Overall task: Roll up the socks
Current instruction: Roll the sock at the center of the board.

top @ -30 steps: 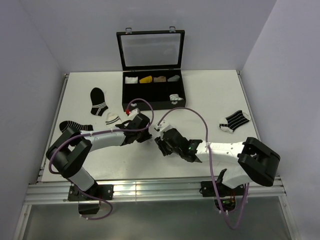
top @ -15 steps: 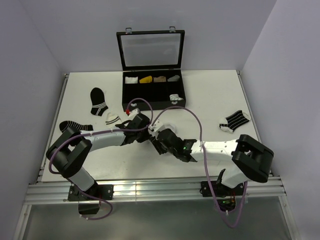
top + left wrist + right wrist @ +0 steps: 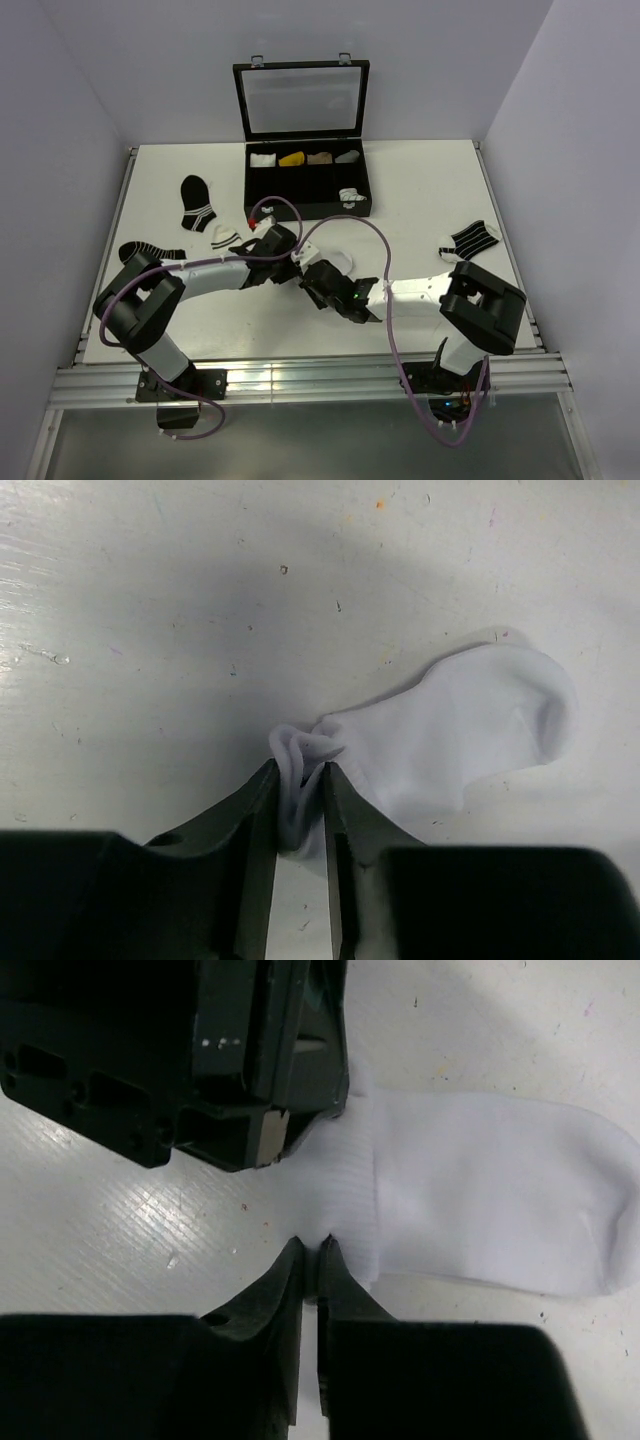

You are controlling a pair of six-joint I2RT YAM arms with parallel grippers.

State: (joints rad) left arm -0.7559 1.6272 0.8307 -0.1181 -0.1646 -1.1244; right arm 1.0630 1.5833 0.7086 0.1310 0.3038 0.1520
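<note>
Hands are sitting close together at the middle of the worktop, both on the plain white sock. There the left hand is pinching a bunched fold of the cuff between nearly closed fingers, with the foot lying flat on the worktop beyond. Facing it, the right hand is nipping the ribbed cuff edge, its fingers pressing almost together just beside the left hand's body. Well apart, the striped sock is lying near the right edge, and the black case is standing open at the far side.
</note>
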